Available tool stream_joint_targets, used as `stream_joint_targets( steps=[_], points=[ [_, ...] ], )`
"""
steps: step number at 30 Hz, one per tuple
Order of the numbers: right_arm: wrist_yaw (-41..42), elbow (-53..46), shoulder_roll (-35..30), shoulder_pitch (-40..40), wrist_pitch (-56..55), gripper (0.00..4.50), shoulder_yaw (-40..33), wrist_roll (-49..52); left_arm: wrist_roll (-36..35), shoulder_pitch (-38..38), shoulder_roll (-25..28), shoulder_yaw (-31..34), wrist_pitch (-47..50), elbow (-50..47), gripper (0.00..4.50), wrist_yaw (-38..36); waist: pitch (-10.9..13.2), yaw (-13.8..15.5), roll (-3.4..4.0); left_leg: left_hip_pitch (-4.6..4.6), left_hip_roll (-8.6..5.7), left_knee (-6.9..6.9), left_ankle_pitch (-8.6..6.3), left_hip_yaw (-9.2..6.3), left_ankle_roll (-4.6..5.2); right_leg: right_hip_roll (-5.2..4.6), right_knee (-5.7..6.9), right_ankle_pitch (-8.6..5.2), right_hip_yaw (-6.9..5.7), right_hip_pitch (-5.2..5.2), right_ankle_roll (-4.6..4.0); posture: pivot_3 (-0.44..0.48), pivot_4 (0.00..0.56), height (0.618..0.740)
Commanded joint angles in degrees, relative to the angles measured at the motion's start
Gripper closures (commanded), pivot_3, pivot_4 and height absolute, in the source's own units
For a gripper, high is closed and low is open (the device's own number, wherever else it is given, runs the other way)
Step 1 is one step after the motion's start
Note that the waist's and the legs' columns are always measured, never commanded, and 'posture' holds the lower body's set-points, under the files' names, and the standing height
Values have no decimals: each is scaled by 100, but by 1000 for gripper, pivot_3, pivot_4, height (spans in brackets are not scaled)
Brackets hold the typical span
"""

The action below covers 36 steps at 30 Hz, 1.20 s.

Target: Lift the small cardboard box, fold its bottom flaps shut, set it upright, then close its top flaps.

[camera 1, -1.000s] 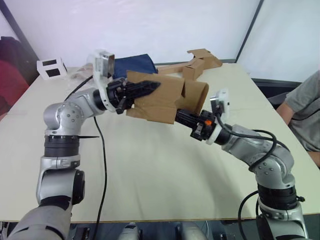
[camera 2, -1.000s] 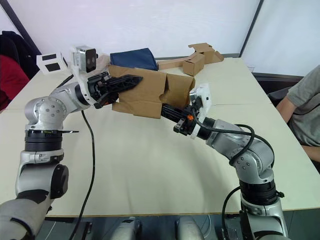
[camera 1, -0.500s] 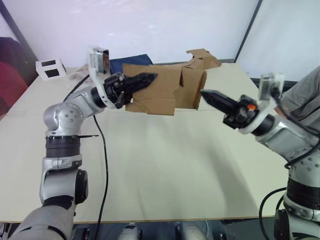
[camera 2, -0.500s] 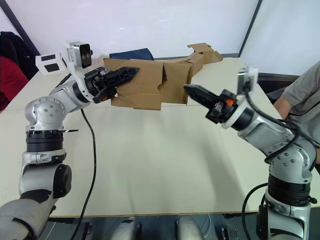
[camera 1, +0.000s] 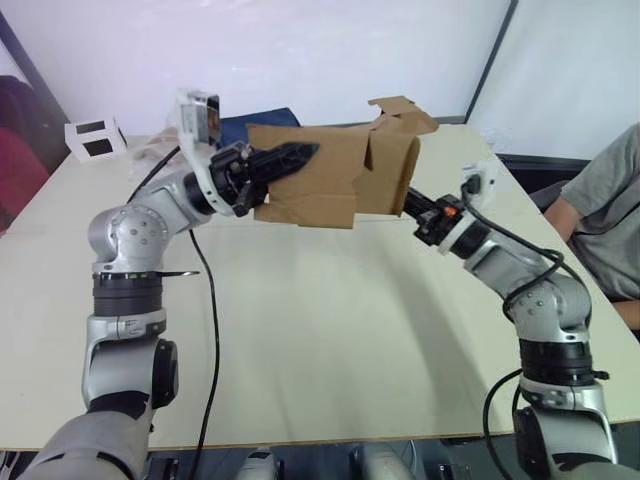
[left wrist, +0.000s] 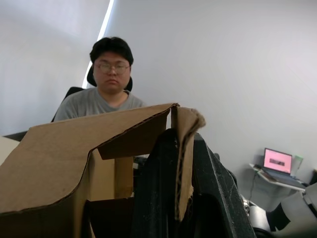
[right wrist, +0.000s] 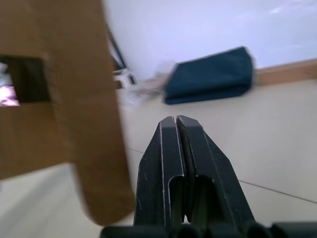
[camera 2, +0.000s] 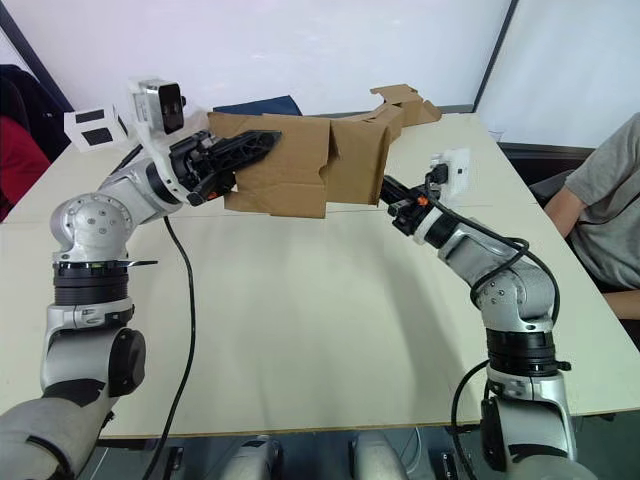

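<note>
Left eye view: two robot arms meet at a small cardboard box [camera 1: 335, 180] raised above a pale table [camera 1: 330, 330].

Nearest, bare tabletop lies under both arms. The left gripper [camera 1: 300, 155] holds the box in the air, its black fingers [left wrist: 208, 188] clamped on one cardboard wall. The right gripper [camera 2: 388, 186] sits just beside the box's lower right edge, fingers pressed together on nothing. The box's flaps [camera 1: 390, 175] hang open toward the right arm. Farther back lie a tan cardboard box [camera 2: 405, 100], a dark blue bag [right wrist: 210, 77] and a white box with black panels [camera 1: 88, 138]. A seated person [camera 1: 605, 225] is at the table's right edge.
</note>
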Motion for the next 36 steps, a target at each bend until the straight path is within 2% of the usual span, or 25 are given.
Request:
stream_joint_targets(
  steps=[1,12,15,18,36],
  points=[
    [147,-748,113,224,235,4483,-306,804,-85,-7,101,171,-79,-126,4500,27,0,11,0,0,0,1,0,-1,-1,-1,-1,0,-1,3,0,0,150,740],
    [-418,-1232,720,461,324,4483,-319,1632,-89,-19,87,161,-93,-18,4500,-24,0,-14,0,3,0,-1,-1,-2,2,2,5,0,-1,0,0,0,150,740],
    [-559,-1249,859,452,286,3748,-328,1764,-78,-47,72,165,-114,32,4500,-25,0,-14,0,3,0,-1,-1,-2,2,1,5,0,-1,0,0,0,150,740],
    [-659,-1297,969,567,319,2550,-285,1895,-100,-46,76,190,-108,41,4500,-17,0,-9,0,3,0,-1,-1,-2,3,1,4,0,-1,0,0,0,150,740],
    [-848,-1347,1207,862,177,2550,-332,2332,-137,-49,85,240,-101,109,4500,-4,0,-13,0,3,0,-1,-2,-2,4,2,5,0,-1,0,0,0,150,740]
  ],
)
